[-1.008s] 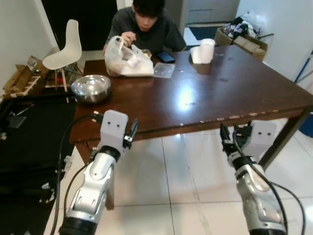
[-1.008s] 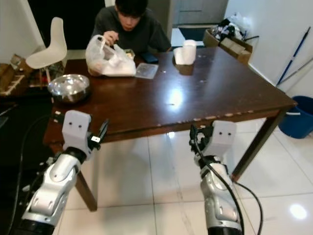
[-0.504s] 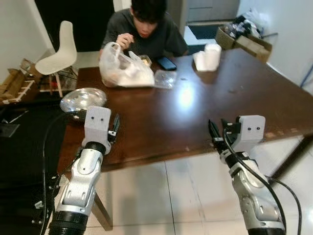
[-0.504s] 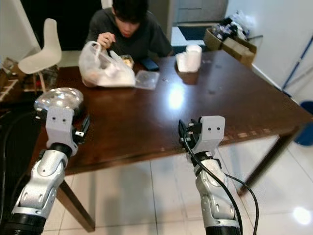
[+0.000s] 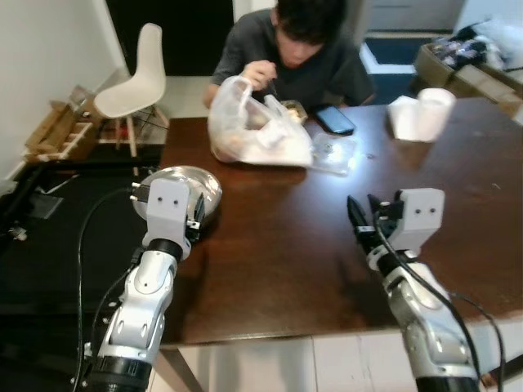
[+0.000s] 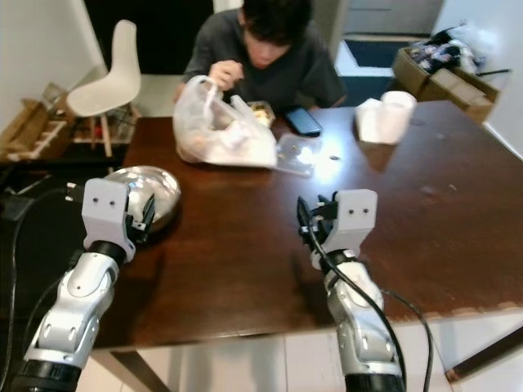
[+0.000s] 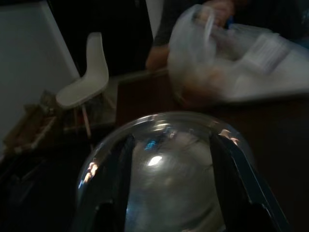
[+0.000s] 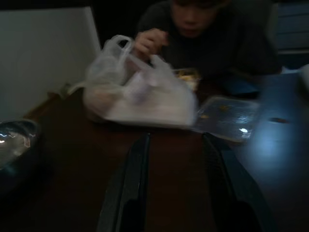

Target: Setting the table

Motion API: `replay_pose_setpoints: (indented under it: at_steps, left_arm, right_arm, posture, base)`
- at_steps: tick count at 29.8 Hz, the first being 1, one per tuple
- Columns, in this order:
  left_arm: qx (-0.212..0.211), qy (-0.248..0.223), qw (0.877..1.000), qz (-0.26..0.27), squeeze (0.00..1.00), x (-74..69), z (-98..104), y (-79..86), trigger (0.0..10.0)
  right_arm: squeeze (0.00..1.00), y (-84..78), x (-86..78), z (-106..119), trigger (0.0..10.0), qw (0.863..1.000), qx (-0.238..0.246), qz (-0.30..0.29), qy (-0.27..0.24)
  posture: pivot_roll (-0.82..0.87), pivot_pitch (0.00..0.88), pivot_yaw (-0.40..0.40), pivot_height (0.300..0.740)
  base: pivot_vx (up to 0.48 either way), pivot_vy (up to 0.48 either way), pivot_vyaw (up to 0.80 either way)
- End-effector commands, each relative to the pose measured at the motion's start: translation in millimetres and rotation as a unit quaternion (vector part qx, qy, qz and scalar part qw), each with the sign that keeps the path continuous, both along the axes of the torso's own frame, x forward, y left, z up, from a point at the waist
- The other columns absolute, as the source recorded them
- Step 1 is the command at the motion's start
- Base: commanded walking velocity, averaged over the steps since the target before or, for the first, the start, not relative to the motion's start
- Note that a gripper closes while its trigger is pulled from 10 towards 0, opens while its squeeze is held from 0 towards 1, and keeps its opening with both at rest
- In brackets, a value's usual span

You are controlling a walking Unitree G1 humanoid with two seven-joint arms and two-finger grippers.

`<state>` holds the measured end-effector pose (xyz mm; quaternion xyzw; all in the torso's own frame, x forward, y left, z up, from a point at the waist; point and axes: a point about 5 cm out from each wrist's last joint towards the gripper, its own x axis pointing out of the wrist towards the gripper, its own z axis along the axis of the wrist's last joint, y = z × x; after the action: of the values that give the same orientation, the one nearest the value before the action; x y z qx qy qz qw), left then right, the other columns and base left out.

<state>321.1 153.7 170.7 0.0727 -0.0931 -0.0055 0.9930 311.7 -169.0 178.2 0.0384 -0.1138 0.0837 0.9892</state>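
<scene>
On the dark wooden table, near its left edge, sits the bowl: round, polished metal, mirror-bright, with blurred reflections across its dome-like surface. Left gripper hovers just before it, fingers spread, the bowl framed between them in the wrist view. Right gripper hangs over the table's middle, fingers likewise apart, pointing toward a white plastic bag and a clear lid. Behind the bag a seated person eats from a container; a phone and a white paper roll lie farther right. No writing can be read.
</scene>
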Motion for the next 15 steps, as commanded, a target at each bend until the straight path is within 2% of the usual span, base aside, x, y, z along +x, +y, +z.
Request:
replay_pose_setpoints:
  at_steps: [1,15]
  left_arm:
    - [-0.001,0.011,1.000,0.002,0.00,-1.7,-5.2,2.1,10.0]
    - [-0.002,0.012,1.000,-0.006,0.00,-2.4,-4.8,-0.5,10.0]
  right_arm:
    - [0.00,2.6,-2.3,-7.9,10.0,1.000,0.003,0.011,0.017]
    - [0.00,7.5,-2.1,-8.2,10.0,0.999,0.002,0.034,0.022]
  posture:
    - [-0.10,0.000,0.110,0.740]
    - [-0.09,0.000,0.112,0.740]
  base:
    - [0.000,0.000,0.00]
    - [0.000,0.000,0.00]
